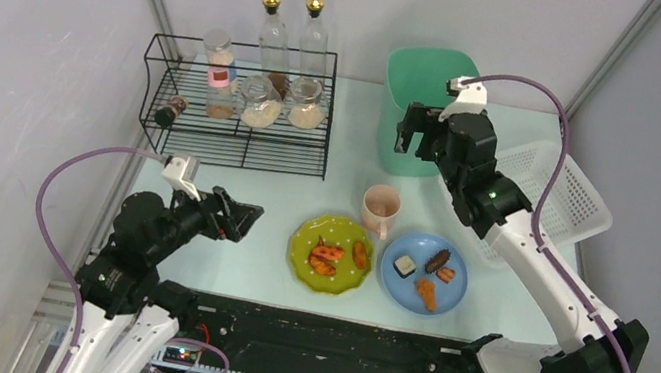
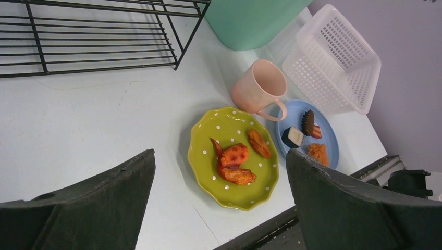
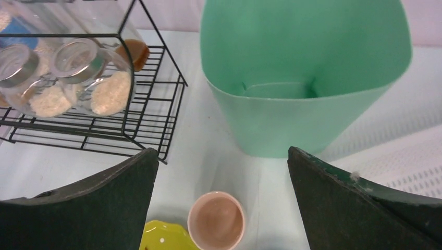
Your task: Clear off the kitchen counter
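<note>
hovering at far right of bench, right fingers spread wide, empty, in front of green bin; left fingers also released, empty, at near left; bench not yet cleared: pink cup, green plate, blue plate with food sit near centre; cup upright, just nearward of right fingers, handle pointing near; right arm nearer cup; green plate lies right of left fingers
</note>
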`<state>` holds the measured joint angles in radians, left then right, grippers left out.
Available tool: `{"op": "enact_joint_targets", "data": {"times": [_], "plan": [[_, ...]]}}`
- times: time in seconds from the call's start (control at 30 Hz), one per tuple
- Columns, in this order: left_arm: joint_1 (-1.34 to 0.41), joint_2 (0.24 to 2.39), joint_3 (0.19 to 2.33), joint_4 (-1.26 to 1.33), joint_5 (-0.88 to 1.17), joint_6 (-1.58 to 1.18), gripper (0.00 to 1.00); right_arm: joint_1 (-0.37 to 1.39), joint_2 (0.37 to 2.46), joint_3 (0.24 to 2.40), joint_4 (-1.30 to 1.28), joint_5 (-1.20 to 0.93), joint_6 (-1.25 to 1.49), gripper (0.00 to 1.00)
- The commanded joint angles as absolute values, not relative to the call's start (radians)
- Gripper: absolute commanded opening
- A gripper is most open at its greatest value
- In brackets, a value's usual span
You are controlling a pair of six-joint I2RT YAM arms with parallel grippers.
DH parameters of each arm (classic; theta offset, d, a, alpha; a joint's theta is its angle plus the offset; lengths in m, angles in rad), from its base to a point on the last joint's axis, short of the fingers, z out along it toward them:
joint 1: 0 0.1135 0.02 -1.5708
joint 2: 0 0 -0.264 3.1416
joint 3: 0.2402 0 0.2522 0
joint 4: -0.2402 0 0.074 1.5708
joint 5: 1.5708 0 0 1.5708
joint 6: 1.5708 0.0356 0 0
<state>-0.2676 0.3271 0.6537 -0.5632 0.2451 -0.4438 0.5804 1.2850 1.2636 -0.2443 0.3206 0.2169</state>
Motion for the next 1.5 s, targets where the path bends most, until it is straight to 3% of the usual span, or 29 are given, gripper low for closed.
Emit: {"op": "enact_joint_targets", "data": {"times": [0.0, 0.6, 0.9, 1.13, 1.3, 1.47], "plan": [[-0.259, 0.322, 0.649, -0.551, 0.239, -0.444, 0.98, 0.577, 1.274, 1.278, -0.136, 0.266, 0.068, 0.99], [-0.259, 0.314, 0.648, -0.55, 0.24, -0.444, 0.98, 0.527, 1.664, 1.654, -0.207, 0.139, -0.081, 1.0], [-0.259, 0.308, 0.649, -0.55, 0.246, -0.444, 0.98, 0.643, 1.511, 1.561, -0.266, 0.323, -0.063, 0.99], [-0.26, 0.299, 0.65, -0.55, 0.25, -0.443, 0.98, 0.607, 1.332, 1.385, -0.356, 0.253, 0.217, 1.0], [-0.259, 0.297, 0.65, -0.55, 0.267, -0.443, 0.98, 0.686, 1.189, 1.213, -0.321, 0.205, 0.185, 0.99], [-0.259, 0.298, 0.649, -0.551, 0.272, -0.442, 0.98, 0.797, 1.185, 1.149, -0.387, 0.261, 0.181, 0.91]]}}
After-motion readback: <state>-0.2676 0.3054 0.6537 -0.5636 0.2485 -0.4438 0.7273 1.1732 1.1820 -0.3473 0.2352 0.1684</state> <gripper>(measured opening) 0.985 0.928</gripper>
